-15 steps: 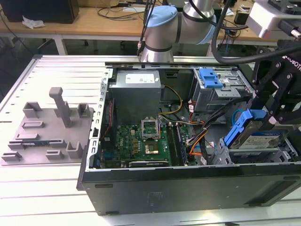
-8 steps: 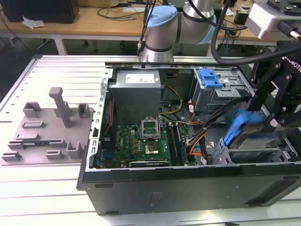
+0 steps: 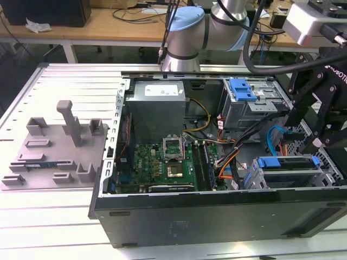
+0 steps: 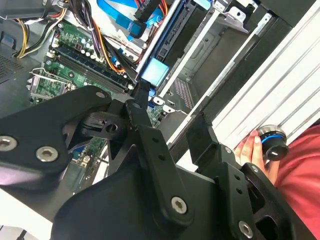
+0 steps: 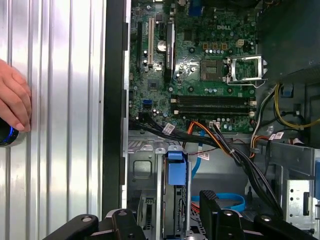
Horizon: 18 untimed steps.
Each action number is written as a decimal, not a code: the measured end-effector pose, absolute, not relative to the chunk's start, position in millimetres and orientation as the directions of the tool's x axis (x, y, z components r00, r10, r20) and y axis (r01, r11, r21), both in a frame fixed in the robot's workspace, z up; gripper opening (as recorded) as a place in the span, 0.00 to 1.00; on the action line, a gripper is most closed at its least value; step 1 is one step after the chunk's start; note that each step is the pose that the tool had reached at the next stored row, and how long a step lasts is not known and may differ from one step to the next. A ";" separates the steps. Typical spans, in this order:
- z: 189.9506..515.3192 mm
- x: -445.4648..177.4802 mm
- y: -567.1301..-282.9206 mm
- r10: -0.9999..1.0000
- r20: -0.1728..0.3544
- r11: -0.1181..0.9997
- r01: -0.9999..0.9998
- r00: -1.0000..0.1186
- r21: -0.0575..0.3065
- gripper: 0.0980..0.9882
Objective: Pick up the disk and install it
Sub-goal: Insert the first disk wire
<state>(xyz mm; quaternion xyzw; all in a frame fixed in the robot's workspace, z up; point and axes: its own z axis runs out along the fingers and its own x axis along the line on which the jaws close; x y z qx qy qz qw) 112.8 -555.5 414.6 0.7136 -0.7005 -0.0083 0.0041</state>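
motherboard (image 3: 160, 162) in open case (image 3: 217, 216) | power-supply box (image 3: 157, 105) beside it | grey fixture (image 3: 54, 149) on table (image 3: 54, 216)

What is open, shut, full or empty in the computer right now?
Computer case: lying on its side, cover off.
Disk: standing in its metal slot.
Fingers: open, just over the disk.
Chip socket: lid flipped up, empty.
Memory slots: empty.
Hand: touching a blue-ringed knob.

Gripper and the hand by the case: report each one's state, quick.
Gripper: open, holding nothing, over the disk.
Person's hand: resting against a blue-ringed knob.
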 end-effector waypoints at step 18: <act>414.6 112.8 -527.0 -0.996 0.085 -0.017 -1.000 0.019 0.019 0.54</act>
